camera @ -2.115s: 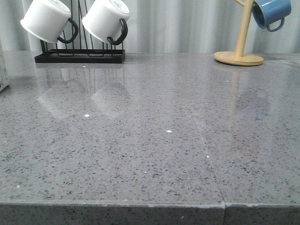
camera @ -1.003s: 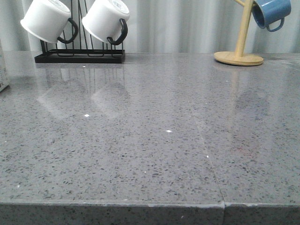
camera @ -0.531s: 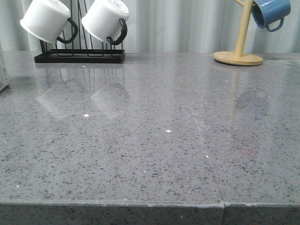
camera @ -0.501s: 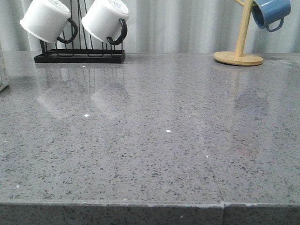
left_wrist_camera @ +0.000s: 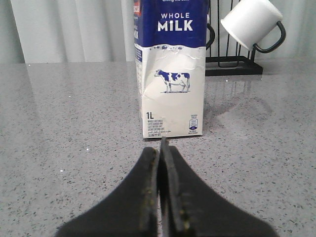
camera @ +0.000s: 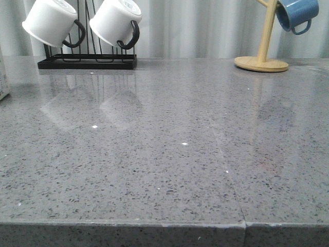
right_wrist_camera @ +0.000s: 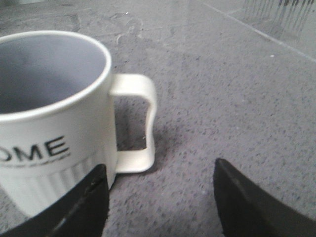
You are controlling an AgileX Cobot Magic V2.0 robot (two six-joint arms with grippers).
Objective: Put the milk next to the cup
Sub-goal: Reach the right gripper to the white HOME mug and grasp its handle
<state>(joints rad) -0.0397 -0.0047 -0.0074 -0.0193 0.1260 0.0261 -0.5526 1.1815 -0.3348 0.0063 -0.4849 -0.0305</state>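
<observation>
Two hands low: left [left_wrist_camera: 160, 148] closed facing milk [left_wrist_camera: 170, 69], right [right_wrist_camera: 160, 197] spread beside cup [right_wrist_camera: 54, 123].

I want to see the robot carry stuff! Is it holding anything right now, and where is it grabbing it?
Nothing is held. The left tool is shut and empty, short of the milk. The right tool is open beside the cup, not gripping it.

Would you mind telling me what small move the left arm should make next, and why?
Probably open the left end effector and ease it forward toward the milk. In the left wrist view its fingers are pressed together with nothing between them, while the carton stands upright on the table directly ahead, not yet gripped. The fingers have to part before they can go around the carton.
</observation>
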